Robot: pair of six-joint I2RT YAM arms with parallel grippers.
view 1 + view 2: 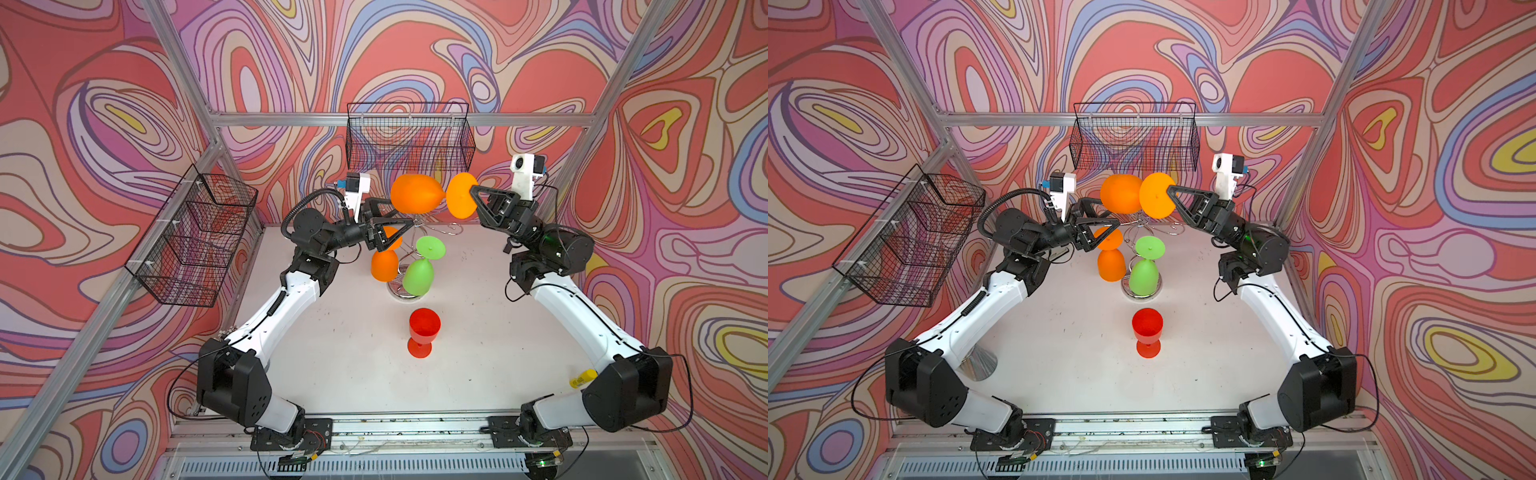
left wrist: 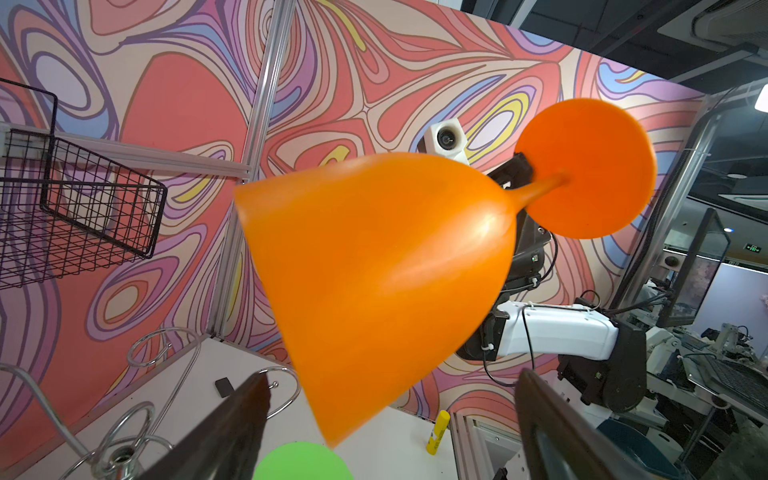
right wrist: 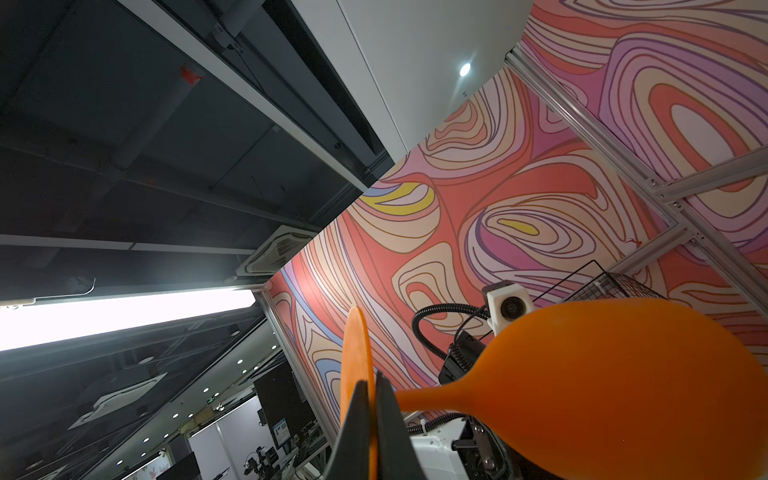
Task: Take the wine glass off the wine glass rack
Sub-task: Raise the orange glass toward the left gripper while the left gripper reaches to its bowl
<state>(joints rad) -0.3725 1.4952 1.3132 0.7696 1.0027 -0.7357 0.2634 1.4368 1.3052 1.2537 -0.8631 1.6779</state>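
above the wine glass rack (image 1: pixel 393 289), the orange wine glass (image 1: pixel 415 198) lies on its side in the air, clear of the curled hooks. the right gripper (image 3: pixel 371 386) is clamped on the thin edge of the flat foot disc (image 1: pixel 460 201), a hold that sets the stem level and turns the bowl toward the other arm. the left gripper (image 1: pixel 400 214) has its jaws spread wide beside the bowl and holds nothing. it seems placed to take the wider body, though i cannot tell if a finger touches it. the glass looks like smooth, opaque plastic, with a rounded tulip bowl, a short tapered stem and a coin-like foot. the rack is bright chrome wire, looped on top over a round base. another orange glass (image 1: pixel 384 264) and a green glass (image 1: pixel 419 276) hang upside down from it. a red glass (image 1: pixel 424 326) stands upright on the white table (image 1: pixel 478 332).
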